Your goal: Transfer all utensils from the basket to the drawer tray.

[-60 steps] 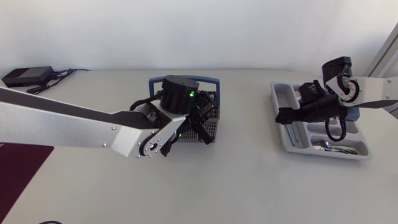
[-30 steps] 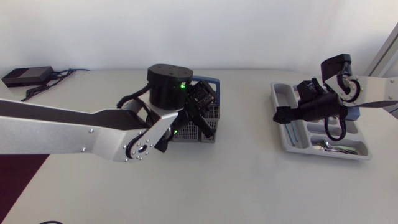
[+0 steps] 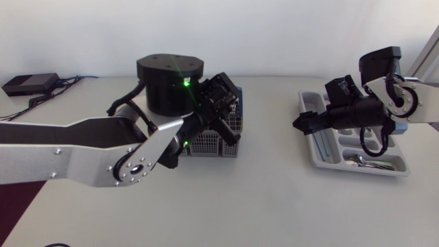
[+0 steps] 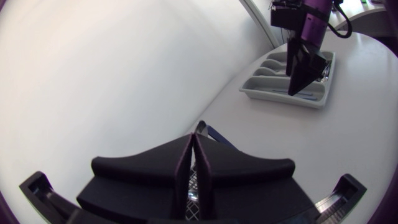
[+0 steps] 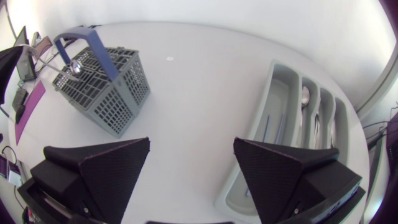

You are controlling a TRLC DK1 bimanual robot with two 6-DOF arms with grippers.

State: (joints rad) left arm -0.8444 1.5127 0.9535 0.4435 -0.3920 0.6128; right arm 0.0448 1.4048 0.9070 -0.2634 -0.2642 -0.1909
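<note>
White desk point(image 3: 274, 206): at left the left gripper point(image 4: 193, 146), fingers pressed together, pinches a spoon point(image 5: 74, 66) by its handle over the grey basket point(image 5: 109, 102). Further right, the right gripper point(image 5: 192, 146) hangs spread wide above the desk, just beside the drawer tray point(image 5: 278, 93).

One basket point(image 3: 214, 144) is standing and one tray point(image 3: 357, 169) is lying here. Two arms are hanging above, the left arm point(image 3: 75, 147) and the right arm point(image 3: 415, 103), carrying one left gripper point(image 4: 193, 143) and one right gripper point(image 5: 192, 142). One spoon point(image 5: 74, 66) is sticking up at the basket. At least two more spoons point(image 5: 305, 96) are lying in the tray. One black box point(image 3: 29, 83) is sitting nearby.
</note>
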